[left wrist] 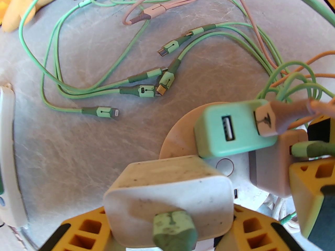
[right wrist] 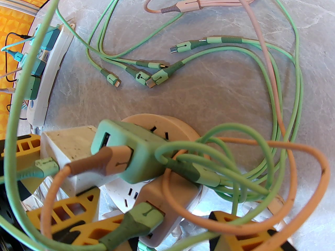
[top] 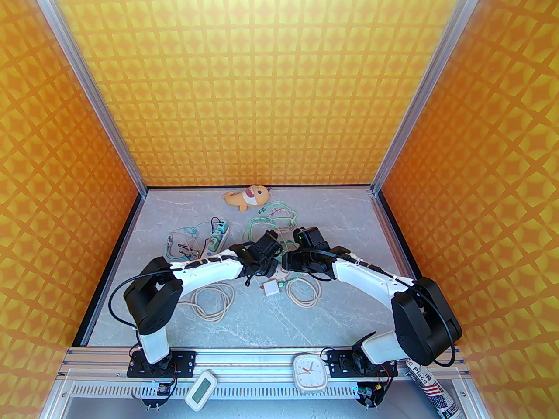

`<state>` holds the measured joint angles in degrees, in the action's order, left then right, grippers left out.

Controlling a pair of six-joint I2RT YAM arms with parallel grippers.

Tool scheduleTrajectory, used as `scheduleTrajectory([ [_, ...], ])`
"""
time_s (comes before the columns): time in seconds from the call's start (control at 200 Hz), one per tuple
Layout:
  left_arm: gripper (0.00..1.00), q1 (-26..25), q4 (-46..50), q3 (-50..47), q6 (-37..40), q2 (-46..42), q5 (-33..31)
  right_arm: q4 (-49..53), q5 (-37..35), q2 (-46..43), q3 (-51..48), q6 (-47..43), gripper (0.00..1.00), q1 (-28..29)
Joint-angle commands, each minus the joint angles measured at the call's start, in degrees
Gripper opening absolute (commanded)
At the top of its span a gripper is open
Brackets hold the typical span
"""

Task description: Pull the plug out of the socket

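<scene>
Trouble starts at the grip. The left gripper [left wrist: 170, 216] pinches the white charger [left wrist: 167, 182] by its two sides, and that plug is seated on the near side of the round socket [left wrist: 178, 137]. The right gripper [right wrist: 154, 205] straddles the pink adapter [right wrist: 162, 200] on the socket's other near edge, and I cannot tell whether it is clamped.

The socket lies loose on the table [left wrist: 65, 153]. If nothing holds it down, I'd expect a pull to lift it along with the charger. The mint charger [left wrist: 230, 129] at the socket's centre sits just beside the white one and could be knocked. Green cables [right wrist: 235, 145] and an orange cable [right wrist: 308, 161] loop over the socket and across the right fingers, so they could snag or drag.

Beyond the socket there is bare table among loose cable ends. A power strip [right wrist: 52, 69] lies well off to the socket's side.
</scene>
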<state>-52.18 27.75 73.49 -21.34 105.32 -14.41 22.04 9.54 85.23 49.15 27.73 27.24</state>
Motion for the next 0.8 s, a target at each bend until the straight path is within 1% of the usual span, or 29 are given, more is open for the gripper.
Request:
scheduleTrajectory([
  [0.0, 0.10, -3.9, -2.5, 3.8, 3.4, -0.8, 4.0, 9.6, -6.4, 7.1, -4.5, -1.7, 0.49, 0.2],
  [0.11, 0.10, -3.7, -2.5, 3.9, 2.7, -1.7, 4.0, 9.6, -6.4, 7.3, -4.5, -1.8, 0.49, 0.2],
  [0.215, 0.10, -2.3, -2.5, 3.7, 1.0, -2.8, 4.9, 9.6, -6.5, 7.4, -4.4, -1.8, 0.49, 0.2],
  [0.44, 0.09, 3.1, -7.4, -1.0, -5.1, -7.3, 13.1, 9.6, -6.6, 7.5, -4.5, -2.0, 0.49, 0.2],
  [0.525, 0.09, 4.6, -9.1, -2.5, -6.5, -8.2, 14.8, 9.6, -6.6, 7.5, -4.5, -2.0, 0.49, 0.2],
  [0.755, 0.09, 4.0, -7.9, -2.1, -5.0, -7.5, 14.7, 9.6, -6.6, 7.5, -4.5, -1.9, 0.49, 0.3],
  [0.795, 0.12, 4.0, -7.7, -2.2, -5.0, -7.3, 14.6, 9.6, -6.7, 7.4, -4.5, -1.9, 0.49, 0.3],
])
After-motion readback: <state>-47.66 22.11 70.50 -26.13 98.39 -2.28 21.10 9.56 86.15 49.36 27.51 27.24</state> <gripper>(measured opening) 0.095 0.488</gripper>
